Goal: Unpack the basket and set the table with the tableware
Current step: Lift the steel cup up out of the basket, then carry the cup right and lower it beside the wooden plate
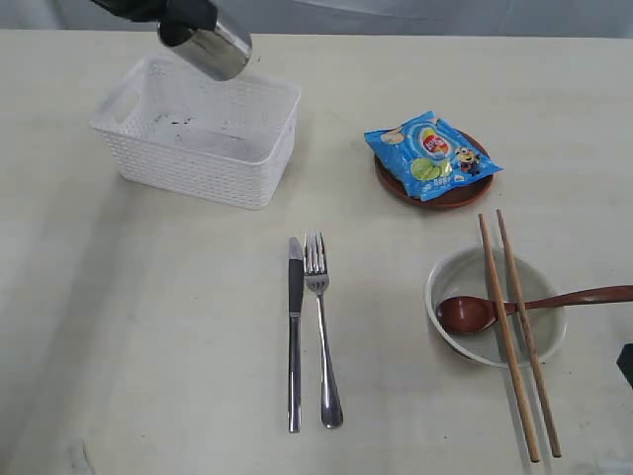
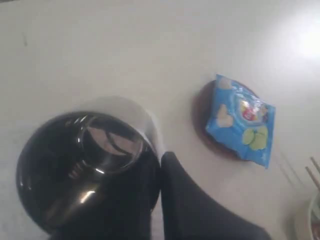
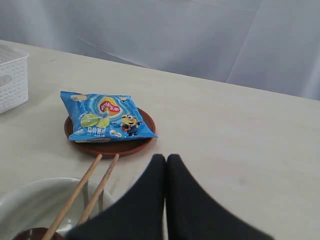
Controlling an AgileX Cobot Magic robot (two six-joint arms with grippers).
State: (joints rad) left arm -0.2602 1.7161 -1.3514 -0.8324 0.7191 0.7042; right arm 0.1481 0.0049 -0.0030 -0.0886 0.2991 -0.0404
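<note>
The steel cup (image 1: 216, 49) is pinched by the left jaws and held tilted in the air over the far edge of the white basket (image 1: 198, 178), which stands at the far left of the worktop (image 1: 119, 327). The right jaws are pressed together on nothing, beside the bowl (image 1: 473, 269) at the near right. Chopsticks (image 1: 514, 327) and spoon (image 1: 470, 312) are laid across that bowl. Knife (image 1: 295, 327) and fork (image 1: 321, 327) are laid side by side at the near middle. A blue chip bag (image 1: 432, 153) is set on the plate (image 1: 455, 196), farther off.
</note>
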